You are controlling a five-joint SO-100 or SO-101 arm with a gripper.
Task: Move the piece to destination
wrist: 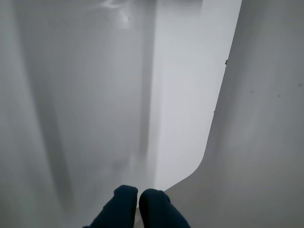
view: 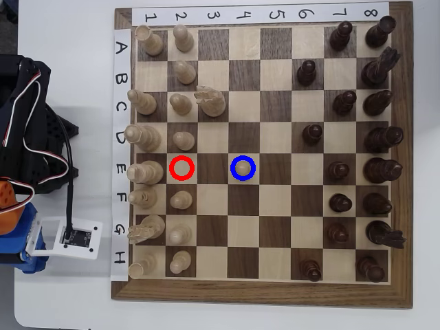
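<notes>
In the wrist view the tool (wrist: pixel 138 199) has its two dark fingertips together, gripping nothing, over bare white table (wrist: pixel 95 118). Well away from it, on the chessboard (view: pixel 261 292), the piece (view: pixel 243 167) stands inside the blue-ringed destination (view: pixel 243 157).

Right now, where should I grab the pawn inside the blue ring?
Pinch the pawn just under its round head, coming straight down from above. It stands upright in the blue ring, and the squares around it are empty, so there is room on either side.
</notes>
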